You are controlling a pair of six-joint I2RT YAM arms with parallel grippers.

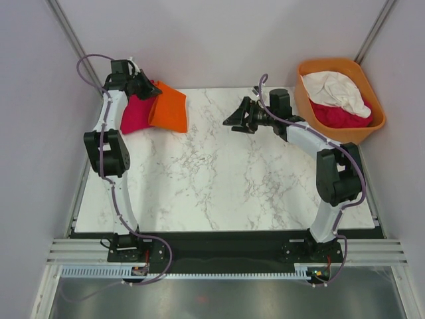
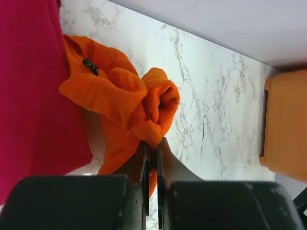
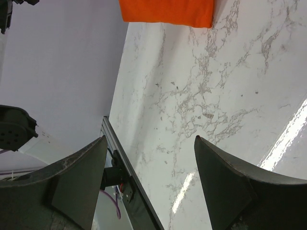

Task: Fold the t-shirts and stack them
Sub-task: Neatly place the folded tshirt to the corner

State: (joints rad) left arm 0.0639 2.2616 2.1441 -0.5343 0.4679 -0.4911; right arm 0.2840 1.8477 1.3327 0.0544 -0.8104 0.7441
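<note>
While the left arm reaches to the upper left of the overhead view, the white marbled counter (image 1: 219, 179) there has two garments at it. One is a bright orange t-shirt (image 1: 171, 107) of soft cloth, folded and hanging bunched from the left hand. It touches a magenta-pink cloth t-shirt (image 1: 135, 116) on its left. Left hand (image 1: 143, 85) sits at the orange one's far corner; how far open, cannot tell from here. Right hand (image 1: 240, 119) hangs over the upper middle of the counter, fingers spread, nothing held. Rigid orange plastic tub (image 1: 373, 123), upper right, holds a crumpled white cloth t-shirt (image 1: 335, 90) over a crimson cloth t-shirt (image 1: 342, 118).

Left wrist view: left hand (image 2: 152, 143) has its fingers pressed nearly together on a bunched lip of the orange t-shirt (image 2: 120, 96). The magenta-pink t-shirt (image 2: 29, 86) fills the left side; the tub (image 2: 288, 124) is at the right edge.

Right wrist view: right hand (image 3: 149, 141) is wide open and empty. The orange t-shirt (image 3: 165, 10) is at the top edge, well apart from it.

Risk, as I judge it: the grip takes only a small bunch of cloth. A pull could slip off it or drag the fold open. The magenta-pink t-shirt, being in contact, could be tugged askew as well.

Count:
- four t-shirts (one orange, one magenta-pink, one white, one crimson), two at the counter and two in the tub
- one tub
- two hands
</note>
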